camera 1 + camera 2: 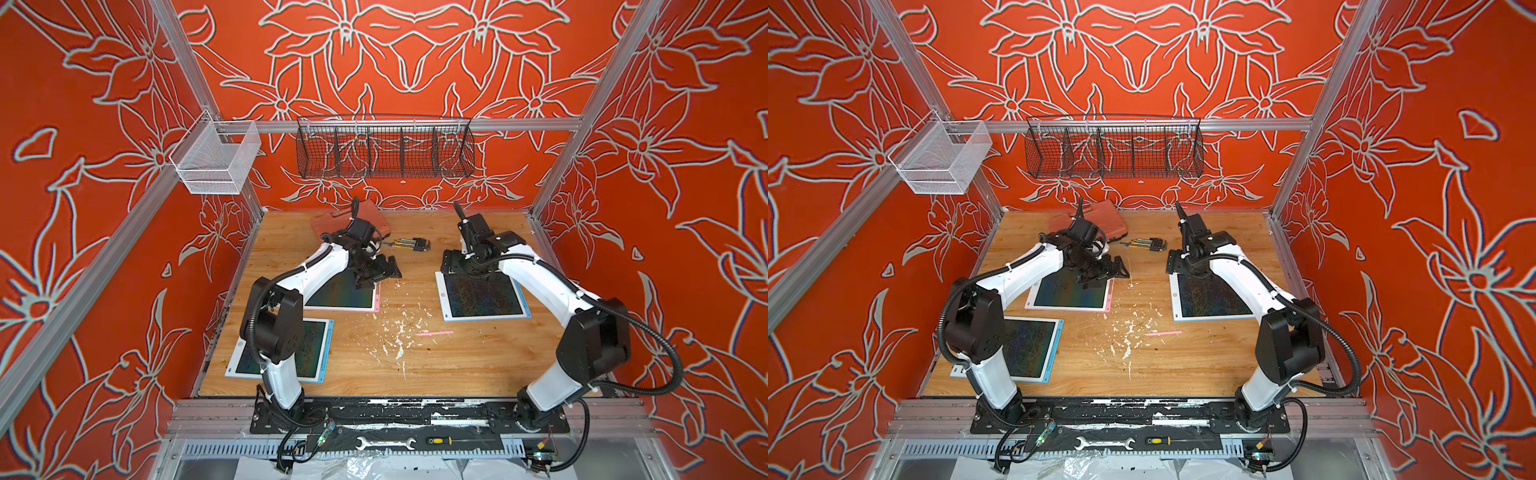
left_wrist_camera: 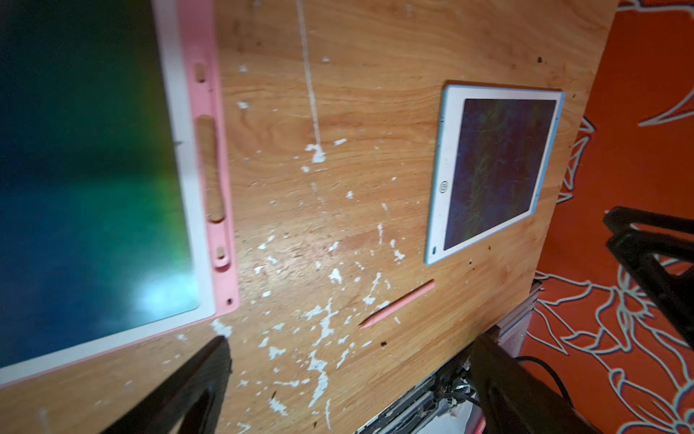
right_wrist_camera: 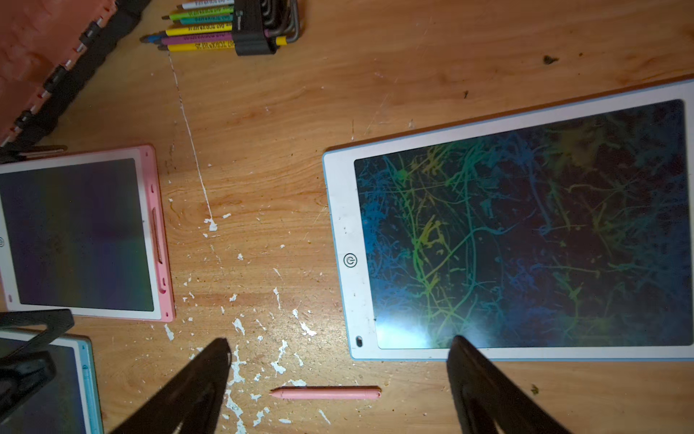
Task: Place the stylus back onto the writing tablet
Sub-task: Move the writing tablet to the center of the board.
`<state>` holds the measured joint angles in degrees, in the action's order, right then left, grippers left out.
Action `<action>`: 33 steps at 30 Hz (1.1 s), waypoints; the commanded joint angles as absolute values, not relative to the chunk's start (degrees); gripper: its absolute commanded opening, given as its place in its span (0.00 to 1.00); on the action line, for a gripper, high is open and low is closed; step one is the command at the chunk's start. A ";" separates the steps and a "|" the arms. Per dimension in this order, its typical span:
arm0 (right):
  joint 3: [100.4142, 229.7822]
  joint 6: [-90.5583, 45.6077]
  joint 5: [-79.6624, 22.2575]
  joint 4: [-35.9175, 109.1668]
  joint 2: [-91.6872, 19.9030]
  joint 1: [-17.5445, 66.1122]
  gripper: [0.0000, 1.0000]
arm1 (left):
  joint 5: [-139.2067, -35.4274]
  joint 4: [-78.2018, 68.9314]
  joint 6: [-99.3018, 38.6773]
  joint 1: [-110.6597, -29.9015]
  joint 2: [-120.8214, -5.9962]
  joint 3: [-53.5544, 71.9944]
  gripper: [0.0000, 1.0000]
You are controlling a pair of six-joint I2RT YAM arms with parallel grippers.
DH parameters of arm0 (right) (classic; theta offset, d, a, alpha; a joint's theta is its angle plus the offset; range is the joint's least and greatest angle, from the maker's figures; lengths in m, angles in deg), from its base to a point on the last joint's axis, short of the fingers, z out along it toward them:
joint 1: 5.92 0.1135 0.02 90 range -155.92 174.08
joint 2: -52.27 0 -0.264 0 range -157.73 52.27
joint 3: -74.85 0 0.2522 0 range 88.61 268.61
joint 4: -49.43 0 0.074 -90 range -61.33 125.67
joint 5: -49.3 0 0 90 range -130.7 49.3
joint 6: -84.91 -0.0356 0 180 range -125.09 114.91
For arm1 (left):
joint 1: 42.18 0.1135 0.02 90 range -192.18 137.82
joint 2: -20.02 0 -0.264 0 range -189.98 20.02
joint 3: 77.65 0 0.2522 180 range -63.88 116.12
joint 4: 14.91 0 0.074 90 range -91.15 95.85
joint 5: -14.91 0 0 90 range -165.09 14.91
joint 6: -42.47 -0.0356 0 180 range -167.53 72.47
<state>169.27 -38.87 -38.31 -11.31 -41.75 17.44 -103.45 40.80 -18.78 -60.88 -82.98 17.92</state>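
— Where's the stylus (image 3: 326, 393)?
— Flat on the wooden table (image 1: 457, 365) among white flecks, near a corner of the blue-edged tablet (image 3: 340, 225), touching no tablet. The pink-edged tablet (image 3: 150, 233) lies well apart.
— And the fingers?
— The left gripper (image 2: 353, 344) and the right gripper (image 3: 338, 347) are both spread wide, holding nothing.

Hex keys (image 1: 409, 244) near red case (image 1: 328, 226)

No words or nos. legible anywhere. Only clear sign: power symbol (image 3: 350, 260) on white bezel of blue-edged tablet (image 3: 341, 210), rt wrist view. Print on coloured hex-key sleeves (image 3: 199, 47) present but too blurred to read.
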 commanded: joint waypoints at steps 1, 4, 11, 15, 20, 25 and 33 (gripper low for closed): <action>170.88 -45.38 -41.17 -10.56 -43.29 19.82 0.92 | -105.57 42.71 -22.81 -56.19 -79.51 16.13 0.97; 171.46 -47.19 -41.06 -9.87 -44.82 21.72 0.92 | -106.21 43.24 -23.45 -51.90 -78.91 15.02 0.97; 175.93 -45.56 -36.68 -7.07 -50.48 24.56 0.93 | -105.40 41.49 -23.19 -43.44 -77.75 12.56 0.97; 180.17 -44.39 -33.73 -7.35 -55.05 25.23 0.92 | -104.75 40.60 -22.27 -39.39 -77.55 11.20 0.97; 182.88 -44.67 -31.26 -6.45 -58.91 25.51 0.92 | -103.58 40.77 -22.78 -36.37 -78.08 10.54 0.97; 184.14 -44.42 -29.84 -6.84 -61.43 25.88 0.93 | -103.13 40.73 -22.97 -33.23 -79.37 10.55 0.97; 185.89 -45.58 -28.75 -6.81 -64.22 25.99 0.92 | -102.52 39.02 -21.81 -29.90 -80.88 10.21 0.98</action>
